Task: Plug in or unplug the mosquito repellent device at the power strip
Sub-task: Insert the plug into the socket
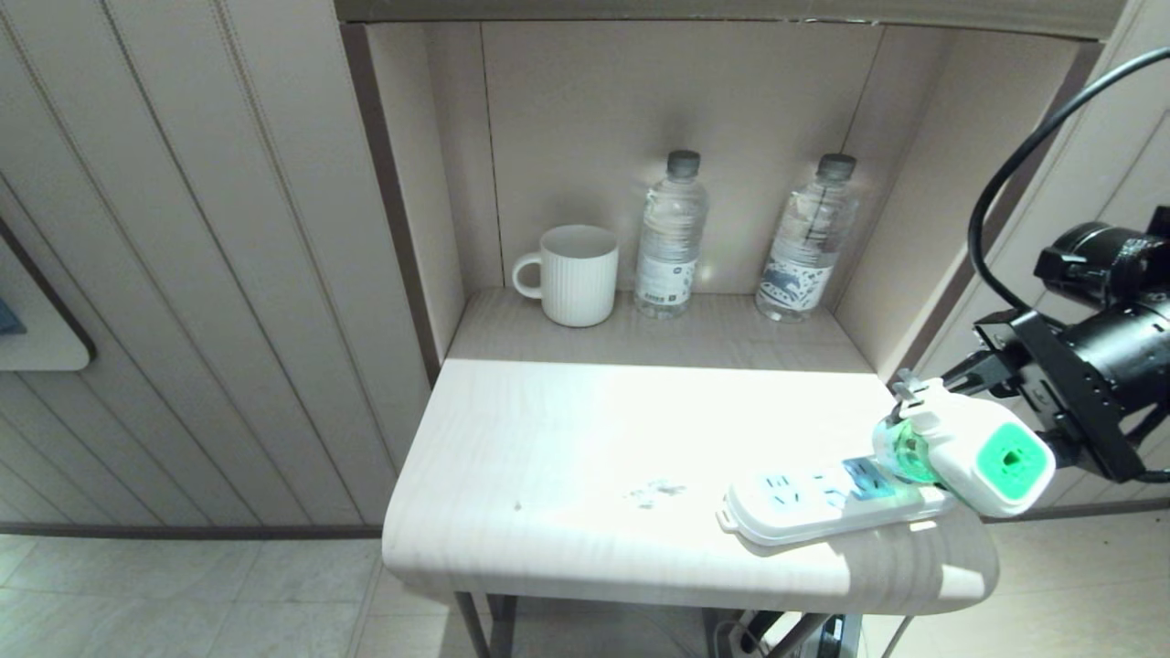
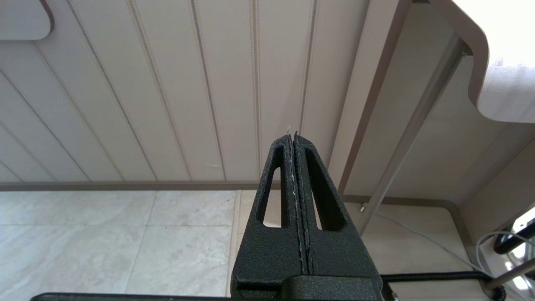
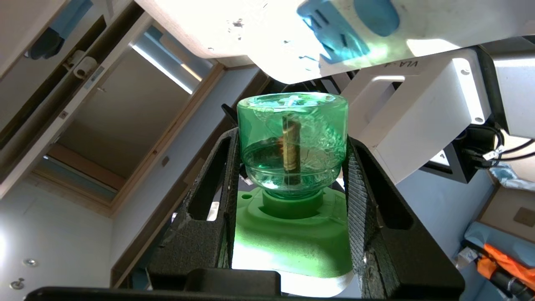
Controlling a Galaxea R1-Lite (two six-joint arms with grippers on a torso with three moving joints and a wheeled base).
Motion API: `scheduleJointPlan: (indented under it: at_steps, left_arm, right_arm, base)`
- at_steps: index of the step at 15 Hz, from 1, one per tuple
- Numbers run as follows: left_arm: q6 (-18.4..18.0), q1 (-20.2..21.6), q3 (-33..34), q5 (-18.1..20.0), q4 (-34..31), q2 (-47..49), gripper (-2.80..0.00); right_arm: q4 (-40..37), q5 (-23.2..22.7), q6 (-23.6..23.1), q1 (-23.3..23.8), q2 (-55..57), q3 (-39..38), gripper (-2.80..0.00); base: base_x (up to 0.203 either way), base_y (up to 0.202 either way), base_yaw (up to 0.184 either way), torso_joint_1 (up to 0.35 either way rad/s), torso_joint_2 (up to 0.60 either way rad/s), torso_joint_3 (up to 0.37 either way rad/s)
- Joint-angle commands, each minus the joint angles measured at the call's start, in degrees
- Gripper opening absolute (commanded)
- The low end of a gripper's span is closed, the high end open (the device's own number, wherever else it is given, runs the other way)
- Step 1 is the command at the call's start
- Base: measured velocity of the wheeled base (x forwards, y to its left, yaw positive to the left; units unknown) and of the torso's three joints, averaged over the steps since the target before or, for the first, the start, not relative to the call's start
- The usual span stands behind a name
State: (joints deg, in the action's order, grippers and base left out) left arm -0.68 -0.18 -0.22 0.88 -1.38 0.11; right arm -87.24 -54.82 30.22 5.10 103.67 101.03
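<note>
One mosquito repellent device (image 3: 292, 142), translucent green bottle, white head, clamped by right gripper (image 3: 292, 167).

I see the mosquito repellent device (image 1: 969, 450) as glossy white plastic with a translucent green bottle (image 3: 293, 142), smooth and shiny. My right gripper (image 3: 292, 175) fingers (image 3: 368, 200) look matt black, rough and grainy. The power strip (image 1: 804, 501) is smooth white plastic on a pale, matt wood-grain table (image 1: 567, 457)
</note>
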Motion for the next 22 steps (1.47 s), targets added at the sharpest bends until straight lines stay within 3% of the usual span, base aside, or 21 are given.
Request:
scheduleJointPlan:
  at_steps: [1,12,22]
  left_arm:
    - [0.0,0.0,0.0,0.0,0.0,0.0,-2.8]
    - [0.0,0.0,0.0,0.0,0.0,0.0,-2.8]
    - [0.0,0.0,0.0,0.0,0.0,0.0,-2.8]
  right_arm:
    - [-2.7,-0.1,0.1,-0.1,0.8,-1.2,-2.8]
    - [-2.7,0.1,0.0,-3.2,1.2,-6.6,-2.8]
    - [-2.7,-1.5,-0.2,-3.2,4.7,-3.3,-2.8]
  base:
    - [0.0,0.0,0.0,0.0,0.0,0.0]
    - [0.0,0.0,0.0,0.0,0.0,0.0]
    - [0.0,0.0,0.0,0.0,0.0,0.0]
